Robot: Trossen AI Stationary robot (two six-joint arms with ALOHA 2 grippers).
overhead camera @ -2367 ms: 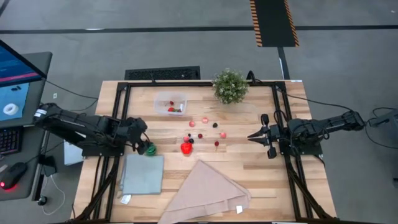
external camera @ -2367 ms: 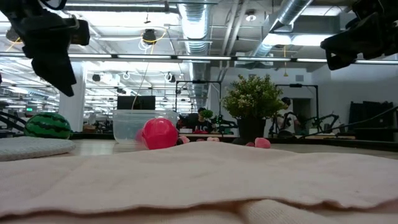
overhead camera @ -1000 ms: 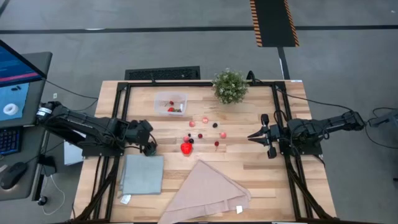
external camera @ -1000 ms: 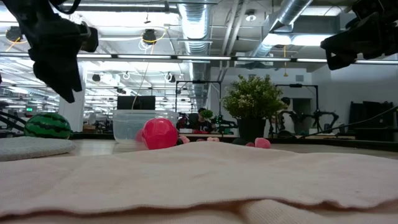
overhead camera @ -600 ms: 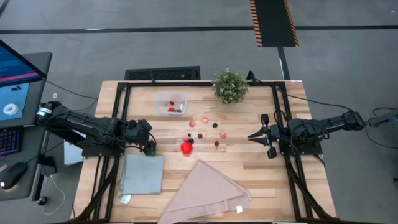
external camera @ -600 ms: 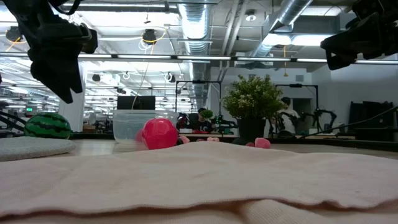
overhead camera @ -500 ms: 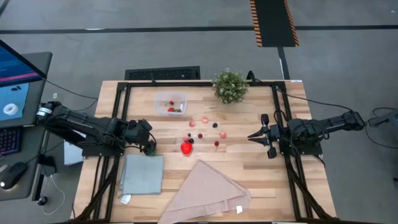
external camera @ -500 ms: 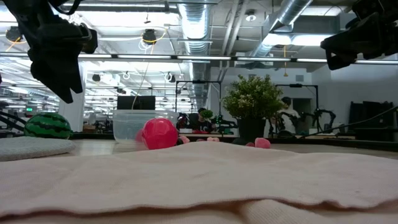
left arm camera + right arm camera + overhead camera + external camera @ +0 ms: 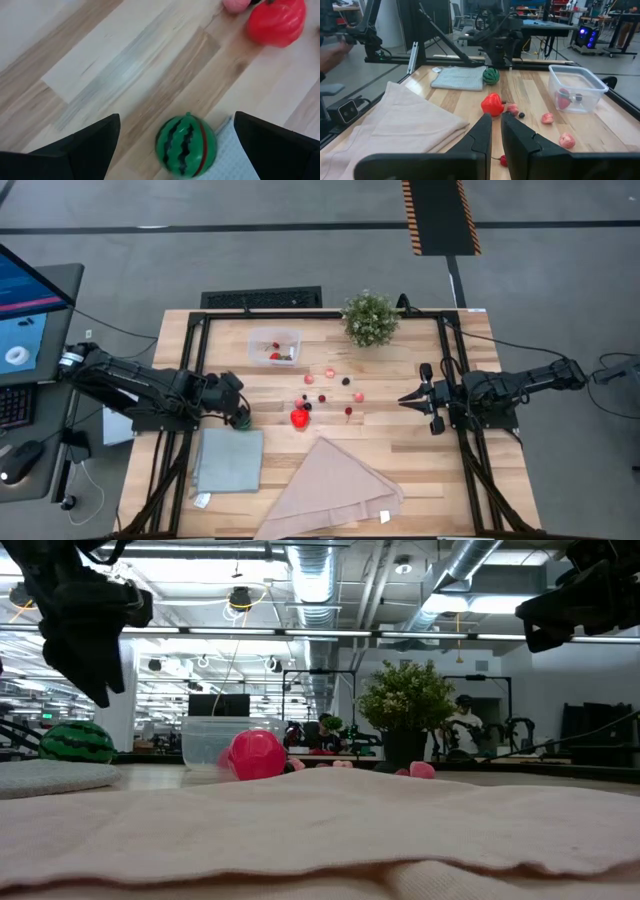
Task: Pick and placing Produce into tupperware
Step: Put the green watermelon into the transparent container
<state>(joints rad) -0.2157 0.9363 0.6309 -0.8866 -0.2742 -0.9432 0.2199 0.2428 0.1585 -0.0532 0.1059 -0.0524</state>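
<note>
Left gripper (image 9: pixel 175 132), fingers wide apart and empty, hovers over the green melon (image 9: pixel 186 146) at the frame's lower centre; it should descend centred, straddle the ball evenly, then carry it to the container (image 9: pixel 274 346) at upper centre-left.

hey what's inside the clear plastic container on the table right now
The container holds a few small toy pieces: a red one and a dark one show through its wall. The high view shows reddish bits too. Anything lying beneath them cannot be seen.
</note>
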